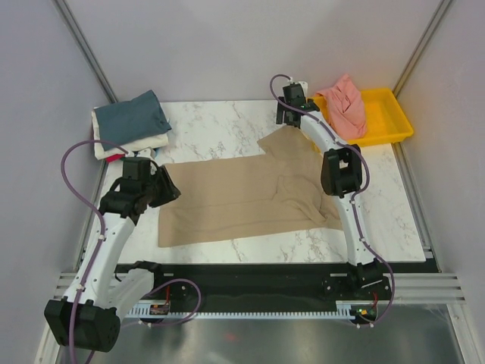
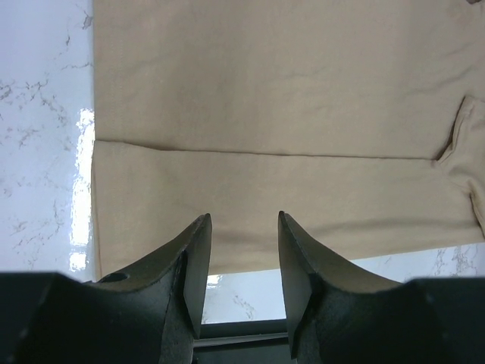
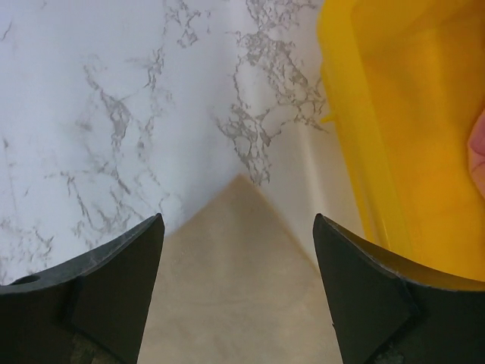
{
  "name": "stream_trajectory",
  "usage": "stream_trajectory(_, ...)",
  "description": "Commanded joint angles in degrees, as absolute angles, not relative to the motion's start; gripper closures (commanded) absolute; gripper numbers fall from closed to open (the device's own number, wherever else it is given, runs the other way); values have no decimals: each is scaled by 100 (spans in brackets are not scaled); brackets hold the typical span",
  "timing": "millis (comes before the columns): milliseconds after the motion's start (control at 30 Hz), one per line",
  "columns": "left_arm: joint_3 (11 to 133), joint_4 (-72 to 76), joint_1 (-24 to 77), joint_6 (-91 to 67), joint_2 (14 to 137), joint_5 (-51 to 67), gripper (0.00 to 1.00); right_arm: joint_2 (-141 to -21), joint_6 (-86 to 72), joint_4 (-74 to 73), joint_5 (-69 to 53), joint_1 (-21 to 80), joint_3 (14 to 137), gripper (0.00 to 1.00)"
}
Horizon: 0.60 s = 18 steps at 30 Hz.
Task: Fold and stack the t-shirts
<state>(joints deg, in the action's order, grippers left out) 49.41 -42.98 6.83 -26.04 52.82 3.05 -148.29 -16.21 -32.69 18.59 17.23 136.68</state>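
Tan t-shirt (image 1: pixel 227 199), soft and limp, wants pinching at its corners; left gripper (image 2: pixel 242 227) is narrowly parted, right gripper (image 3: pixel 239 227) wide, both empty.

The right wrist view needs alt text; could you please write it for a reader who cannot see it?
The right gripper stands wide open, its two dark fingers framing a pointed corner of the tan t-shirt, which lies on the white marble table. A yellow tray fills the right side, with a sliver of pink cloth at the picture's edge.
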Motion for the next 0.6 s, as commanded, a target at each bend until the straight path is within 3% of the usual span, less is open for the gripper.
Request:
stream_trajectory(0,4931,-4228,659,-2373,5265,237,53,-15160,-1512,-2813,2100,1723,14124,12)
stream_trajectory(167,4922,-4236,650,-2373,5344,237,53,-15486,-1758,-2725,1916,1635,14186,14)
stream_trajectory(300,4922,-4236,650,-2373,5396,237,53,-15565,-1898,-2733,1697,1644,14072,26)
stream_trajectory(367,4939,-4236,642,-2373,5423,237,53,-15565,-1907,-2733,1609,1635,13914,37)
stream_trajectory(467,4931,-4228,615,-2373,5458,237,53,-15530,-1907,-2733,1538,1644,13773,64)
stream_trajectory(500,4939,-4236,598,-2373,5502,237,53,-15513,-1925,-2716,1538,1635,13746,80)
stream_trajectory(567,4948,-4228,545,-2356,5581,246,53,-15382,-1934,-2585,1460,1644,13510,92)
